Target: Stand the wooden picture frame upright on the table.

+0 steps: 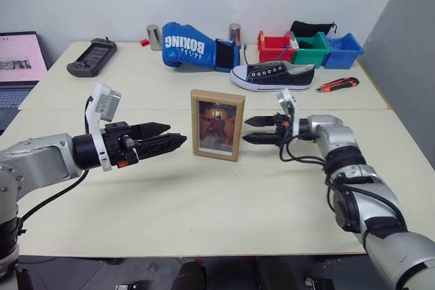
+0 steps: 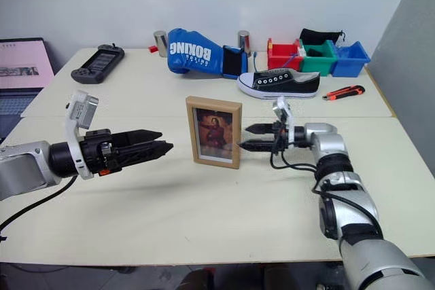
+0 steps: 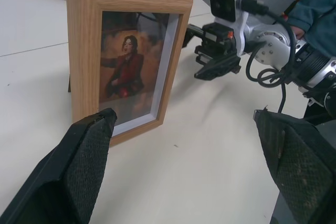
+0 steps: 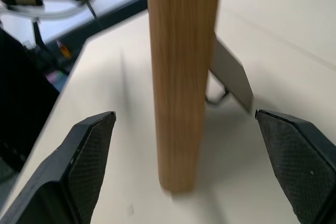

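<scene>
Your two grippers flank the wooden picture frame, both with jaws spread and holding nothing: left gripper just off its left edge, right gripper just beside its right. It stands upright mid-table on its fold-out stand. Clip that edge while withdrawing and it could topple.

The pale table is crossed by a seam. The wooden picture frame is stood upright mid-table; boxing glove, sneaker, bins, handheld console are parked along the back.
</scene>
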`<move>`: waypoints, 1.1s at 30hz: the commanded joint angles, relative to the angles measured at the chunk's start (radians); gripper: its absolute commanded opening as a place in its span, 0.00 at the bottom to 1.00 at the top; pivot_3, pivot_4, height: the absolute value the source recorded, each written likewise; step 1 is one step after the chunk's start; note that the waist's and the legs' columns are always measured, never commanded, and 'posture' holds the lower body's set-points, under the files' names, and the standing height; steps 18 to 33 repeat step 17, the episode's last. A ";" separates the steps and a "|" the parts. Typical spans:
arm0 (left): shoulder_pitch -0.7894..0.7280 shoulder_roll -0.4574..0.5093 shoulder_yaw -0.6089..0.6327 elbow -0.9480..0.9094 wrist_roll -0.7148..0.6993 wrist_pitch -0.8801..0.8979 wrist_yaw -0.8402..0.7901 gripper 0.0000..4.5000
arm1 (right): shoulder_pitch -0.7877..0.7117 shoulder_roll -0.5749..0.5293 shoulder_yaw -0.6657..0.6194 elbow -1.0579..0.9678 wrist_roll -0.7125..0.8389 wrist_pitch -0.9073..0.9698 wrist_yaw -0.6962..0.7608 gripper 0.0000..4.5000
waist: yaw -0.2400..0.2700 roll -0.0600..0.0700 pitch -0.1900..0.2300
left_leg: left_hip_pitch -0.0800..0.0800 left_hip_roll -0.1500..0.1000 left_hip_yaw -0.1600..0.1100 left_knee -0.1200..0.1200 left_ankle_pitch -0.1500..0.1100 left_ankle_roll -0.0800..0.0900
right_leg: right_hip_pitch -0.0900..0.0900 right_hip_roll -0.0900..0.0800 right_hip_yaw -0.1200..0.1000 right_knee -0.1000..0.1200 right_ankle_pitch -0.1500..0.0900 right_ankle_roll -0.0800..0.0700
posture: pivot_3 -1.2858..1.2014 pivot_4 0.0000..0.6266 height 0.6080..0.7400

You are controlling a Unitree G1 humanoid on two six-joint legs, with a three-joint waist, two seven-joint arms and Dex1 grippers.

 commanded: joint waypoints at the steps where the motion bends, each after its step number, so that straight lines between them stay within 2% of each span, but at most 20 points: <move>1: -0.017 0.030 -0.005 -0.001 0.057 -0.029 -0.063 1.00 | 0.069 -0.122 0.049 -0.182 0.018 0.025 0.072 0.99 | 0.001 0.000 0.000 | 0.000 0.000 0.000 0.000 0.000 0.000 | 0.000 0.000 0.000 0.000 0.000 0.000 | 0.52 0.24 1.00; 3: -0.020 0.043 -0.011 0.009 0.109 -0.051 -0.099 1.00 | 0.119 -0.190 0.052 -0.326 0.036 0.065 0.053 0.99 | 0.007 0.001 0.000 | 0.000 0.000 0.000 0.000 0.000 0.000 | 0.000 0.000 0.000 0.000 0.000 0.000 | 0.52 0.24 1.00; 7: 0.004 0.071 -0.029 0.038 0.247 -0.134 -0.173 1.00 | 0.195 -0.270 0.026 -0.689 0.148 0.325 -0.016 0.99 | 0.007 0.002 0.001 | 0.000 0.001 0.002 -0.001 0.000 0.000 | -0.001 0.000 0.001 -0.001 0.000 0.000 | 0.52 0.24 1.00; 11: -0.008 0.050 -0.023 0.087 0.310 -0.174 -0.189 1.00 | 0.279 -0.287 -0.016 -1.006 0.220 0.489 -0.170 0.99 | 0.011 0.002 0.001 | 0.001 0.003 0.002 -0.002 0.000 0.000 | -0.001 0.002 0.000 0.000 -0.001 -0.002 | 0.52 0.24 1.00; 14: -0.022 0.012 -0.022 0.131 0.372 -0.216 -0.160 1.00 | 0.336 -0.266 -0.043 -1.133 0.209 0.535 -0.335 0.99 | 0.022 0.002 0.001 | 0.000 0.003 0.001 -0.001 0.000 0.000 | -0.001 0.002 0.000 -0.001 -0.001 -0.002 | 0.52 0.24 1.00; 17: -0.034 -0.032 -0.008 0.142 0.397 -0.239 -0.130 1.00 | 0.392 -0.245 -0.063 -1.230 0.235 0.601 -0.448 0.99 | 0.024 0.002 0.001 | -0.001 0.002 0.001 -0.001 0.000 0.000 | -0.001 0.001 0.000 -0.001 -0.001 -0.002 | 0.52 0.24 1.00; 33: -0.034 -0.032 -0.008 0.142 0.397 -0.239 -0.130 1.00 | 0.392 -0.245 -0.063 -1.230 0.235 0.601 -0.448 0.99 | 0.024 0.002 0.001 | -0.001 0.002 0.001 -0.001 0.000 0.000 | -0.001 0.001 0.000 -0.001 -0.001 -0.002 | 0.52 0.24 1.00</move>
